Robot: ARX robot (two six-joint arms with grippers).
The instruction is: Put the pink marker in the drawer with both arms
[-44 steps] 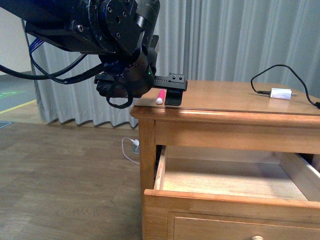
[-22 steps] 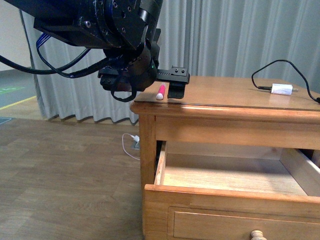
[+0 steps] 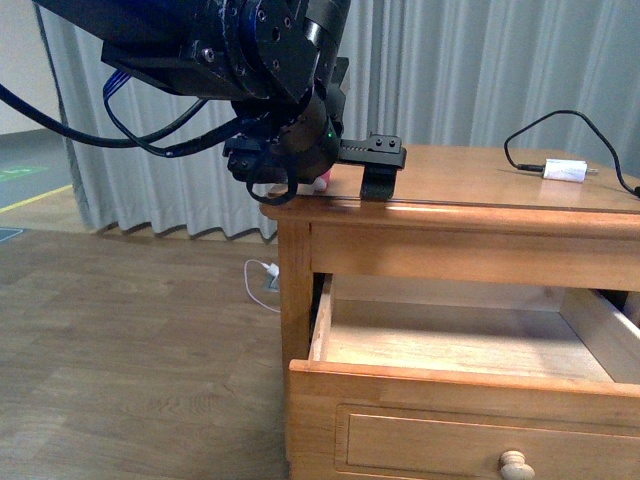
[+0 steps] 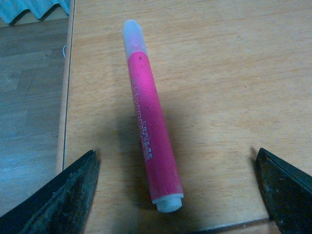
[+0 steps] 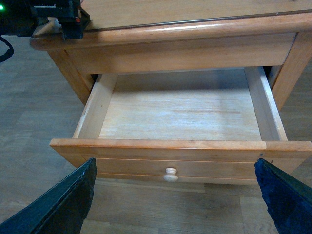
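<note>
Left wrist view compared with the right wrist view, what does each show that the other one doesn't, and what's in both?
Only the left wrist view shows the short bright pink marker, lying flat between the fingers of the open black left gripper. Only the right wrist view shows the pulled-out wooden drawer, empty inside, its round knob, and the open black right gripper. Both show the honey-coloured nightstand top, the wood-plank floor and the left gripper.
</note>
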